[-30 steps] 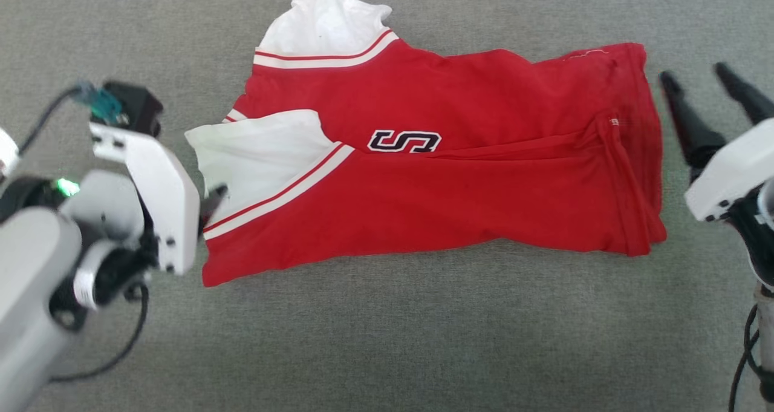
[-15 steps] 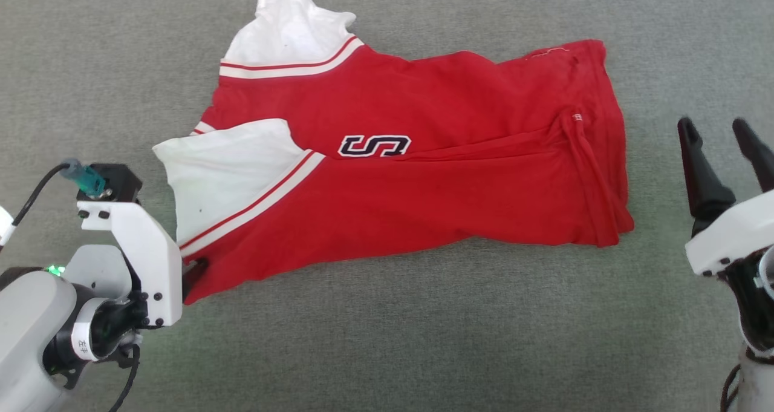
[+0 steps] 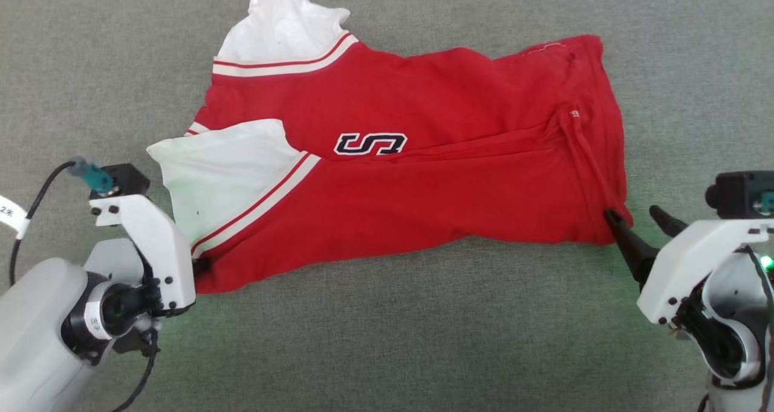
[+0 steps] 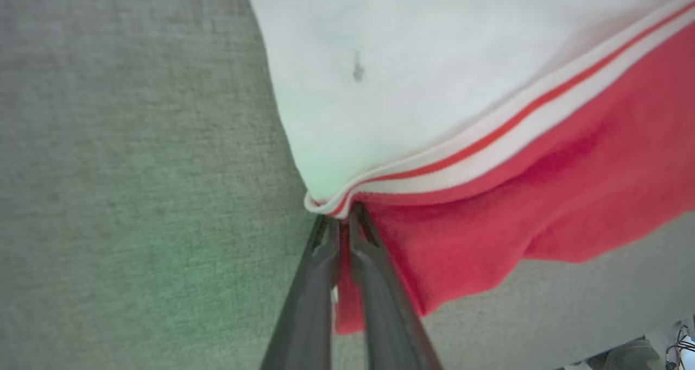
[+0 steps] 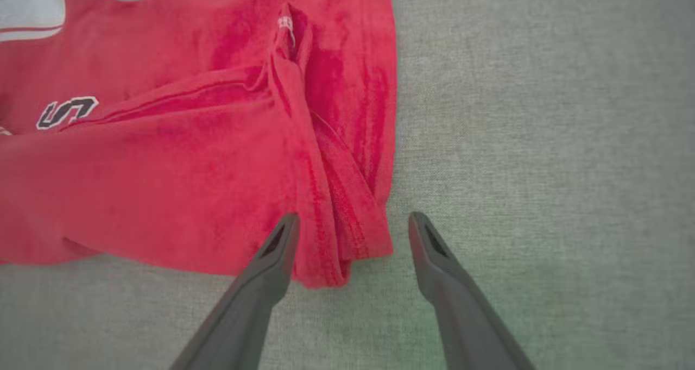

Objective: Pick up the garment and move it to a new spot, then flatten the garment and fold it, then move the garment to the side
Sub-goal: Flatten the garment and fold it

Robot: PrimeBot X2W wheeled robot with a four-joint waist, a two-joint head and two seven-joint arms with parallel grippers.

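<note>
Grey surface (image 3: 387,339) bears garment (image 3: 423,176) crosswise, sleeves leftward.

- One red shirt (image 3: 423,176).
- Two white sleeves: a far sleeve (image 3: 284,31) and a near sleeve (image 3: 224,170).
- One black-and-white letter (image 3: 370,144).
- Two tools, a left tool (image 4: 342,218) and a right tool (image 5: 353,218), two dark fingers (image 5: 260,283) each.

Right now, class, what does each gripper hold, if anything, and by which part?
The left gripper pinches the garment at its edge, at the striped sleeve seam. The right gripper, open around the hem corner, holds nothing.
</note>
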